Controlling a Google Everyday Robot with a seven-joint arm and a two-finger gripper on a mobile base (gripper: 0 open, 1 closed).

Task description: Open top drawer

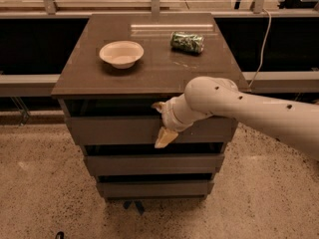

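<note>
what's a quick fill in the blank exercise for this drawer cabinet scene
1. The cabinet has ___ drawer fronts.
2. The gripper is at the top drawer, against its ___.
3. The white bowl on the cabinet top is ___.
4. The can-like item lying near the bowl is coloured ___.
Missing words: three; front; empty; green.

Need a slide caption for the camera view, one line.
Gripper at the top drawer front, fingers spread across its height; bowl and green can on the cabinet top.
</note>
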